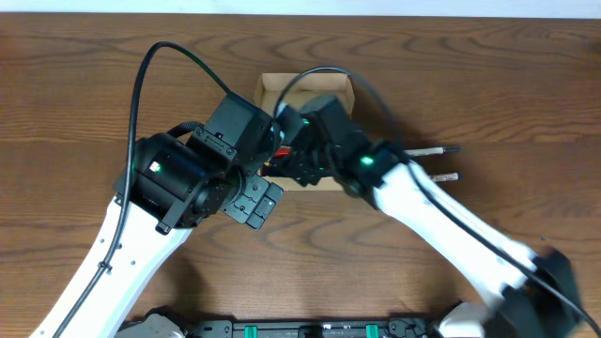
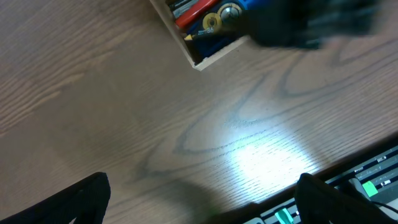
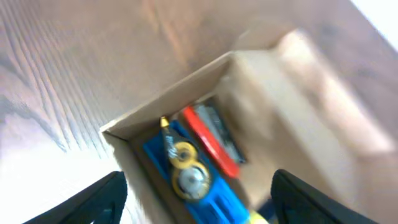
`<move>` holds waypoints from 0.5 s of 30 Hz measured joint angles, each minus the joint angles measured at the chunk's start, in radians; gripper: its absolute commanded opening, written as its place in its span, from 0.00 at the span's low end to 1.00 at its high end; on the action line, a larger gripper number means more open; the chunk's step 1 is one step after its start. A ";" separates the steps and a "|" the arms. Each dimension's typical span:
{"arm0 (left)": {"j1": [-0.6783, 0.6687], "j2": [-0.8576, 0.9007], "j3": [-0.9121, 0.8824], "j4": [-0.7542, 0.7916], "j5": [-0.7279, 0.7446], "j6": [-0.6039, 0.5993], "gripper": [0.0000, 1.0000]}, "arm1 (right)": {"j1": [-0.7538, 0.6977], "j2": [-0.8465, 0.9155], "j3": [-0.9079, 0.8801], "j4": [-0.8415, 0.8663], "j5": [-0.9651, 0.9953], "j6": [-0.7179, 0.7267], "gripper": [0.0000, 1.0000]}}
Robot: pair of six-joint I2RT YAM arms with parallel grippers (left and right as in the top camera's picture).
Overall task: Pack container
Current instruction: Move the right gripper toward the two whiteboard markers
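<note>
Looks like a robotics lab bench: bare wood-grain tabletop (image 1: 75, 84), white-and-black left arm (image 1: 103, 253) and right arm (image 1: 451, 225) rising from its near edge, loose black cable (image 1: 135, 103) looping over them, black base rail (image 1: 310, 330) with green connectors along the near edge, plain white strip (image 1: 300, 6) past the far edge

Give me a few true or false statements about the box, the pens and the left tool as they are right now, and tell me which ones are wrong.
1. The container holds a blue item and a red item. True.
2. The left tool is shut on a pen. False: it is open above the table, holding nothing.
3. Two pens lie on the table outside the container. True.
4. The container's lid is closed. False: the top is open and the contents show.
</note>
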 measured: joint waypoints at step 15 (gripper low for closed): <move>0.000 0.000 0.000 0.000 0.000 0.000 0.95 | -0.441 -0.262 0.021 -0.456 0.214 0.555 0.74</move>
